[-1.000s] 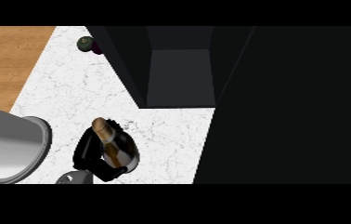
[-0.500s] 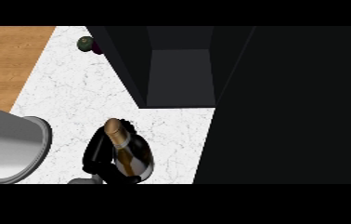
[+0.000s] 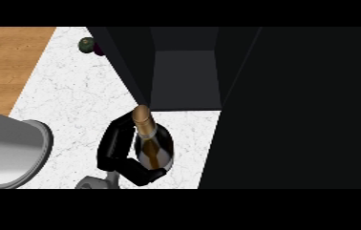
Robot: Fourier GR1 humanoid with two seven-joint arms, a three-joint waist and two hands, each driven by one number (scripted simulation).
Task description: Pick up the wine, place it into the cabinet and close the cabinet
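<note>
One hand, the left, curls round the wine, neck pointing toward the open cabinet just ahead. White counter lies bare to the left; a grey sink borders it.

We look down on a white marbled stone counter and see a black hand curled round a dark glass wine bottle with a gold foil neck. The bottle's neck points toward the open dark cabinet. A grey rounded basin sits at left, and a small dark green round object lies beside the cabinet's far corner.
</note>
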